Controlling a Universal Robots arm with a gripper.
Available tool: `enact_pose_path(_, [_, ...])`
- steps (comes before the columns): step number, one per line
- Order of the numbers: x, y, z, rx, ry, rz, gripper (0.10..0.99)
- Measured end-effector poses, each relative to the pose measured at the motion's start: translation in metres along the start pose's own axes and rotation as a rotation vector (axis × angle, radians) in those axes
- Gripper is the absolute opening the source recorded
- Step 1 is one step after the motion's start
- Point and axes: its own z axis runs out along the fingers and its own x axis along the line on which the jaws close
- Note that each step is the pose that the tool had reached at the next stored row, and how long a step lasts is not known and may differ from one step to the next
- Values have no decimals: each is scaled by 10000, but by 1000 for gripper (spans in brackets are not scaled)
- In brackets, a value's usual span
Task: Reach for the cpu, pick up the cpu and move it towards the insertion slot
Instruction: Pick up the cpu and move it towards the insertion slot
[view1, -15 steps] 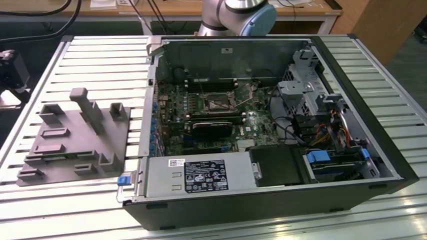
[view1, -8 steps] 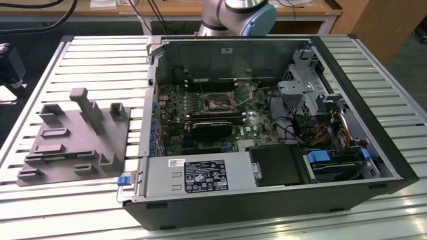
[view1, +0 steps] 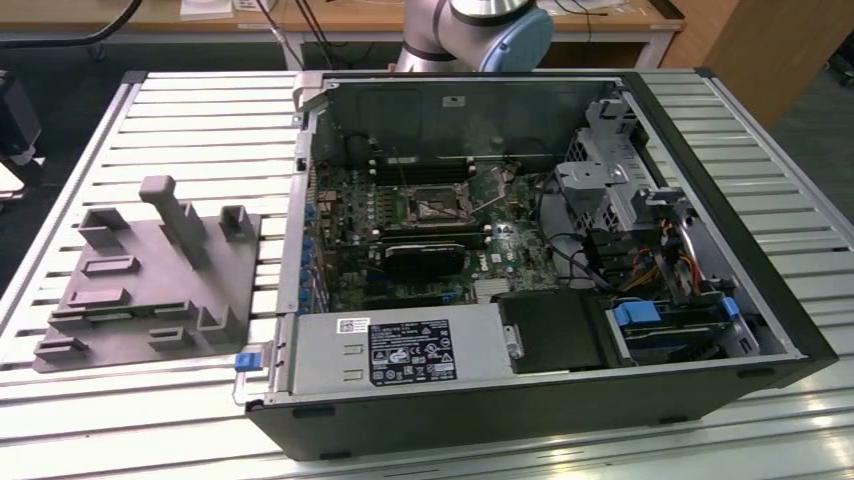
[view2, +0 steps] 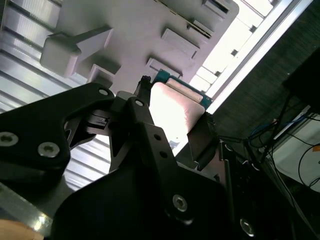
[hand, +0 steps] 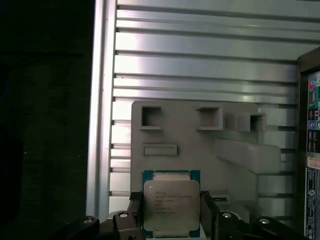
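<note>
Hand (hand: 171, 210) pinches the cpu (hand: 171, 197) by two opposite edges over the grey tray (hand: 192, 150); grip is thin, so a jolt could tilt or drop it.

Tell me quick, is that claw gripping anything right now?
The gripper: closed on the cpu, held clear of the grey tray.

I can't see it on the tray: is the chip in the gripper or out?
In. Both wrist views show the chip between the gripper's fingers, clear of the tray.
</note>
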Motion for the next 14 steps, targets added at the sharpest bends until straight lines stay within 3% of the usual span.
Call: enact_pose_path(14, [-14, 11, -265, 0, -20, -1, 545])
